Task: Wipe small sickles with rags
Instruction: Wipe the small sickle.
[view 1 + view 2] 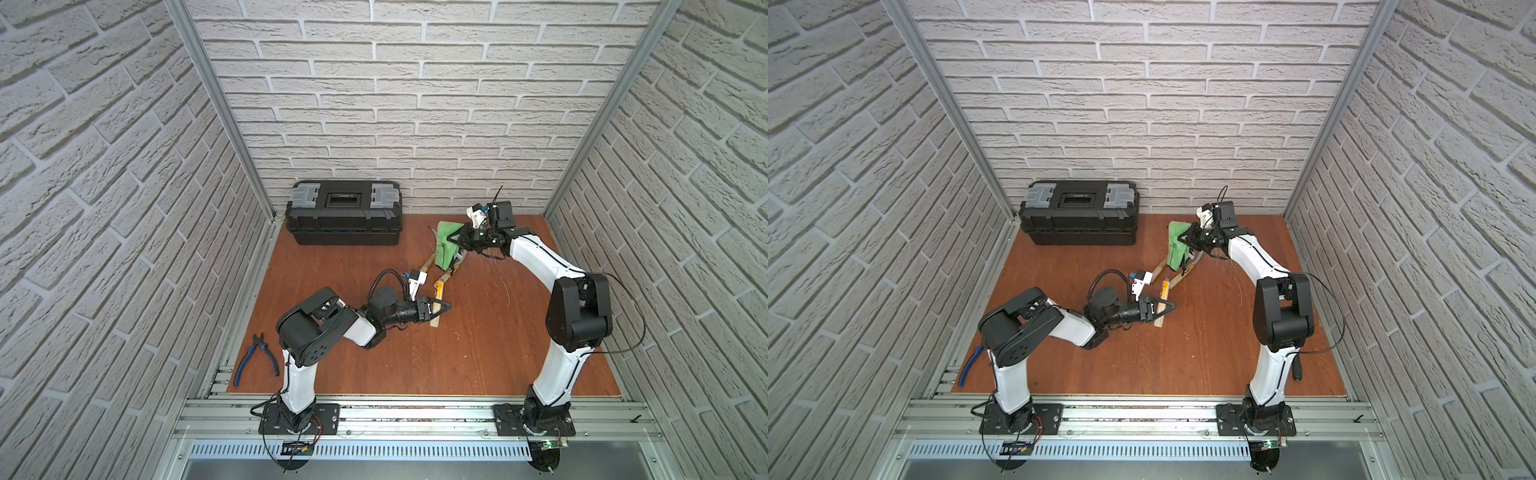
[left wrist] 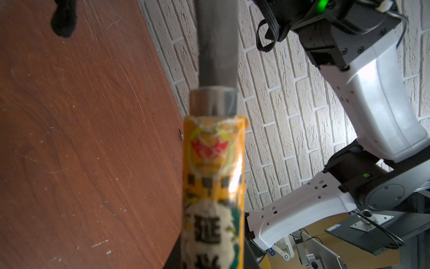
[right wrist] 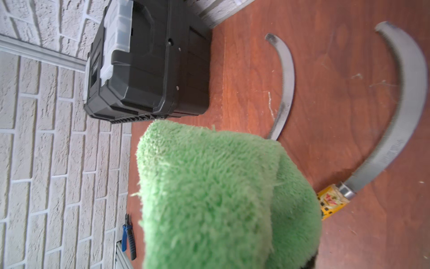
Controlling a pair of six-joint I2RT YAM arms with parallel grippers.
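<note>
Okay, we see the left hand (image 1: 444, 308) clamped shut on the pale wooden handle of one sickle (image 1: 439, 291). That sickle sits out in front of the toolbox (image 1: 343, 212), off its right end. Its handle has a yellow label by the metal collar, which shows close up in the left wrist view. This sickle is clear of the counter (image 1: 457, 353).

The right hand (image 1: 456, 241) is closed on the green fluffy rag (image 1: 445, 249). The rag hangs folded from it just right of the toolbox, near the back wall.

Two more sickles (image 1: 451, 271) lie on the counter under the rag, handles poking out toward the front. In the right wrist view two curved grey blades (image 3: 285, 81) show past the rag. We can't tell which sickles they belong to.

Blue-handled pliers (image 1: 255, 359) lie well in front of the toolbox's left end, at the counter edge.
</note>
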